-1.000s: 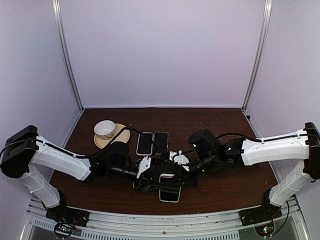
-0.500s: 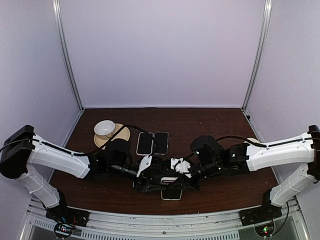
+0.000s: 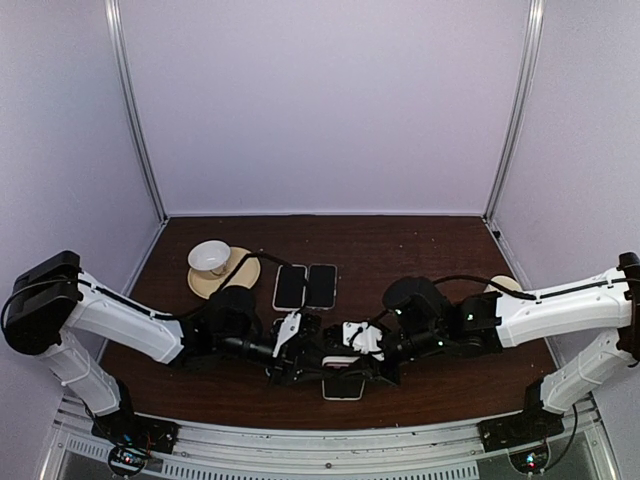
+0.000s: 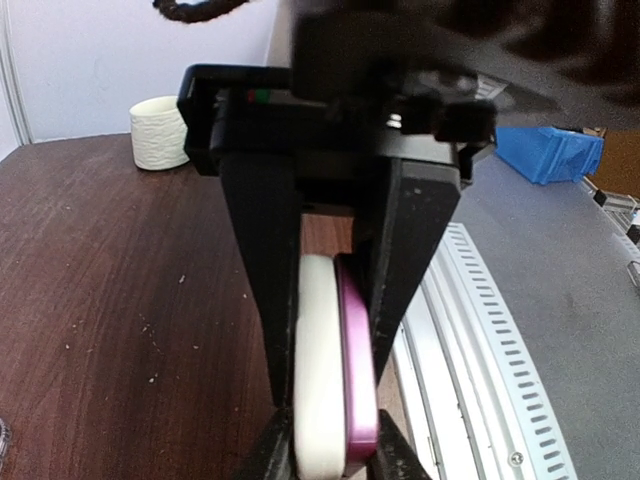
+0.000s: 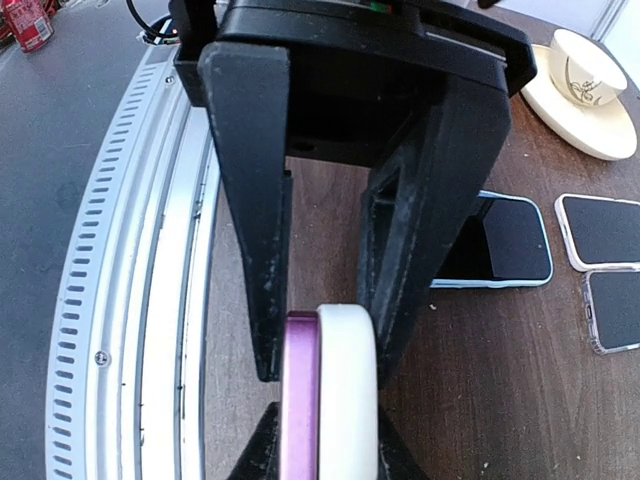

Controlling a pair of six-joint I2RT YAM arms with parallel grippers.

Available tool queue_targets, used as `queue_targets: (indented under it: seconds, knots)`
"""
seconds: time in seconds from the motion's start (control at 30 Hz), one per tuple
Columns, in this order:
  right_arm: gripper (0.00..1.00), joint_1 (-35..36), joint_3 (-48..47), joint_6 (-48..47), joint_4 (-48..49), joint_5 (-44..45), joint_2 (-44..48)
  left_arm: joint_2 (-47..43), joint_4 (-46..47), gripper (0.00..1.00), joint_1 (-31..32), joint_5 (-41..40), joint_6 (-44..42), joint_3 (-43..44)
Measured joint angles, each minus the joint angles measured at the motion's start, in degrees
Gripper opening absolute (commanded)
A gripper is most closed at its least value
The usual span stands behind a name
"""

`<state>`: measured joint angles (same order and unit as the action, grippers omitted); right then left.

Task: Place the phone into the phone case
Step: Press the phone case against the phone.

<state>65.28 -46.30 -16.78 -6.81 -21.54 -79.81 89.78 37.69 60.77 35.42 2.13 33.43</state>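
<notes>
A thick white phone case point(image 4: 318, 370) and a thinner purple phone point(image 4: 357, 370) stand on edge, pressed flat against each other. My left gripper point(image 4: 335, 455) is shut across the pair, one finger on each outer face. In the right wrist view the phone point(image 5: 300, 400) is on the left and the case point(image 5: 348, 400) on the right, with my right gripper point(image 5: 328, 440) shut across them from the opposite end. From above, the left gripper point(image 3: 318, 360) and right gripper point(image 3: 358, 358) meet near the table's front, and the phone's dark face shows below them.
Two dark phones point(image 3: 290, 287) point(image 3: 322, 285) lie side by side behind the grippers. A blue-edged phone point(image 5: 500, 240) lies closer. A white cup point(image 3: 210, 257) sits on a tan saucer point(image 3: 238, 268) at the left. A ribbed white cup point(image 4: 160, 132) stands right. The table's metal front rail point(image 3: 330, 440) is close.
The left gripper has narrowed onto the phone and case. The right arm has shifted a little lower and nearer the front edge, and about as much of the phone shows below the grippers as before.
</notes>
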Motion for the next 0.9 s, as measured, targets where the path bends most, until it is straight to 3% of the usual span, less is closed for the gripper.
queue_targets:
  seconds: [0.1,0.27,0.43,0.53,0.67,0.9]
  knots:
    - [0.26,0.0,0.0,-0.02,-0.17,0.46,0.0,0.26,-0.83,0.0,0.04,-0.2,-0.04,0.79]
    - [0.47,0.0,0.09,-0.42,-0.22,1.11,0.02,1.29,-2.25,0.0,-0.17,-0.26,0.66,2.36]
    - [0.6,-0.2,1.46,0.13,-0.31,2.4,2.36,1.07,-2.8,0.0,-0.15,-0.63,-0.04,2.36]
    - [0.58,-0.92,4.35,1.92,-0.11,2.51,6.1,0.59,-3.58,0.0,0.04,-1.36,-1.44,2.32]
    - [0.45,-2.58,9.62,5.7,2.19,2.05,11.34,0.15,-4.28,0.0,0.22,-1.84,-2.67,2.25]
    - [0.42,-3.23,16.2,13.14,10.05,0.79,14.49,0.11,-4.42,0.0,0.2,-2.01,-3.15,2.25]
